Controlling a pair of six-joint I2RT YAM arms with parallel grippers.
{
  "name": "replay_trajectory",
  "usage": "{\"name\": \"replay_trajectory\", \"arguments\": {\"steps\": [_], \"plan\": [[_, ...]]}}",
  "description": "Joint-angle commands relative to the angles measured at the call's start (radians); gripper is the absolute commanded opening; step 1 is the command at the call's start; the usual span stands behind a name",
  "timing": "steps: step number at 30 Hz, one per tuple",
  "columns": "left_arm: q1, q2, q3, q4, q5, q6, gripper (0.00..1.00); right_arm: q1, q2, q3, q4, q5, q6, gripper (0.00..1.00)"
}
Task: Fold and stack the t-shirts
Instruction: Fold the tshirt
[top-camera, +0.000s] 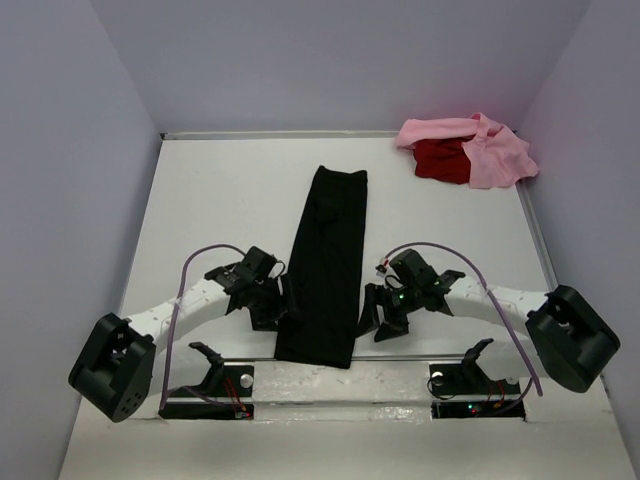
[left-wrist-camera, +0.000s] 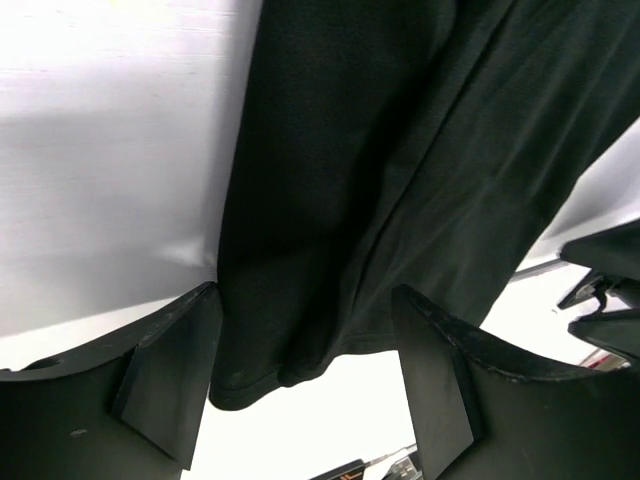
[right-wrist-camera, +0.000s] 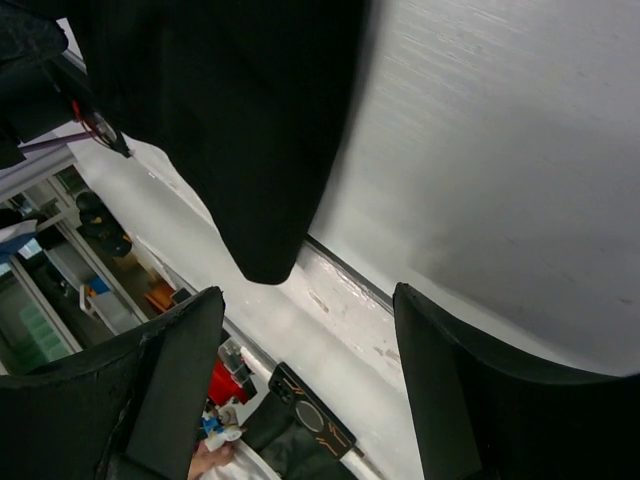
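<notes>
A white table (top-camera: 220, 200) fills a booth closed in by pale lilac walls (top-camera: 300, 60) on the left, far and right sides, with a thin metal rail (top-camera: 280, 134) along the table's far edge. The black shirt (top-camera: 328, 265) lies down the middle of the table, folded into 1 long narrow strip running from near to far, its near end close to the table's near edge. In the far right corner the pink shirt (top-camera: 495, 160) lies crumpled over and around the red shirt (top-camera: 440, 160), the 2 touching in 1 loose heap, well apart from the black one. The 2 arms reach in from the near corners. The left gripper (top-camera: 272, 305) sits at the strip's left edge near its near end, fingers spread wide; its wrist view shows the shirt's near left corner under the gap, not pinched. The right gripper (top-camera: 380, 318) sits just beside the strip's right edge, fingers likewise wide, with bare table between them and nothing held.
</notes>
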Motion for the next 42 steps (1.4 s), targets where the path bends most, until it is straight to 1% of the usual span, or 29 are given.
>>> {"name": "replay_trajectory", "arguments": {"steps": [1, 6, 13, 19, 23, 27, 33, 34, 35, 37, 39, 40, 41, 42], "plan": [[-0.013, -0.040, -0.023, 0.038, 0.006, -0.044, 0.77, 0.055, 0.060, 0.045, 0.106, 0.038, 0.043, 0.74], [-0.022, -0.059, -0.027, 0.029, 0.020, -0.047, 0.77, 0.097, 0.120, 0.046, 0.180, 0.061, 0.095, 0.73], [-0.047, -0.128, -0.059, 0.001, 0.051, -0.088, 0.74, 0.176, 0.210, 0.052, 0.287, 0.077, 0.168, 0.68], [-0.056, -0.168, -0.082, -0.048, 0.052, -0.079, 0.70, 0.218, 0.261, 0.062, 0.362, 0.098, 0.228, 0.64], [-0.067, -0.163, -0.090, -0.053, 0.059, -0.075, 0.68, 0.230, 0.249, 0.057, 0.361, 0.106, 0.239, 0.64], [-0.080, -0.159, -0.095, -0.042, 0.063, -0.081, 0.68, 0.230, 0.226, 0.049, 0.349, 0.113, 0.244, 0.63], [-0.119, -0.139, -0.102, -0.004, 0.075, -0.101, 0.67, 0.239, 0.235, 0.055, 0.324, 0.112, 0.245, 0.62], [-0.123, -0.130, -0.102, -0.001, 0.075, -0.105, 0.67, 0.239, 0.237, 0.060, 0.318, 0.115, 0.244, 0.58], [-0.128, -0.125, -0.101, 0.005, 0.075, -0.105, 0.65, 0.239, 0.238, 0.060, 0.315, 0.116, 0.245, 0.56], [-0.137, -0.114, -0.101, 0.012, 0.075, -0.107, 0.63, 0.248, 0.241, 0.063, 0.312, 0.115, 0.245, 0.55], [-0.142, -0.100, -0.098, 0.019, 0.077, -0.108, 0.58, 0.248, 0.244, 0.068, 0.306, 0.115, 0.244, 0.52], [-0.145, -0.093, -0.096, 0.022, 0.077, -0.107, 0.54, 0.248, 0.246, 0.071, 0.306, 0.115, 0.242, 0.46], [-0.145, -0.088, -0.095, 0.022, 0.077, -0.107, 0.47, 0.248, 0.246, 0.071, 0.306, 0.116, 0.242, 0.42], [-0.146, -0.083, -0.093, 0.022, 0.077, -0.107, 0.45, 0.248, 0.249, 0.072, 0.306, 0.115, 0.241, 0.37]]}}
